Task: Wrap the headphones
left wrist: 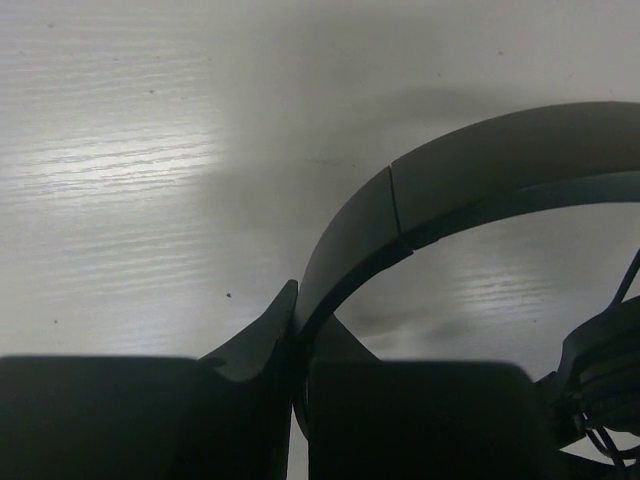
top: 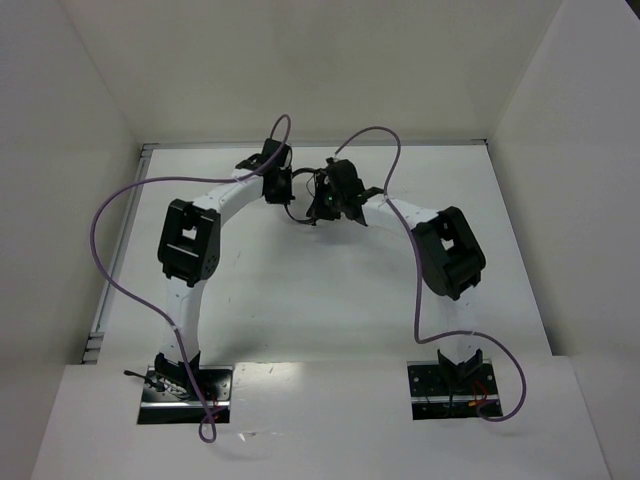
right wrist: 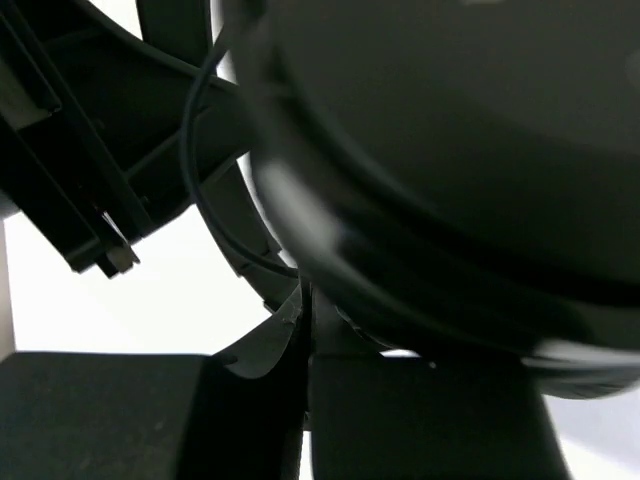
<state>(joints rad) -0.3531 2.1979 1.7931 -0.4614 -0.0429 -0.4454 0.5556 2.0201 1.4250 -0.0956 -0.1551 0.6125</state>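
Left gripper [left wrist: 298, 335] clenched on the headphones [left wrist: 450, 170] — the headband arches up and rightward from its fingers. Right gripper [right wrist: 305, 320] clenched too — ear pad [right wrist: 450, 150] just above it, cord [right wrist: 195, 170] alongside.

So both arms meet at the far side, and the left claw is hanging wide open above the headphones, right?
Not quite: the left claw is not open above them but shut on the headphones, pinching their headband, as the left wrist view shows. The rest is right.
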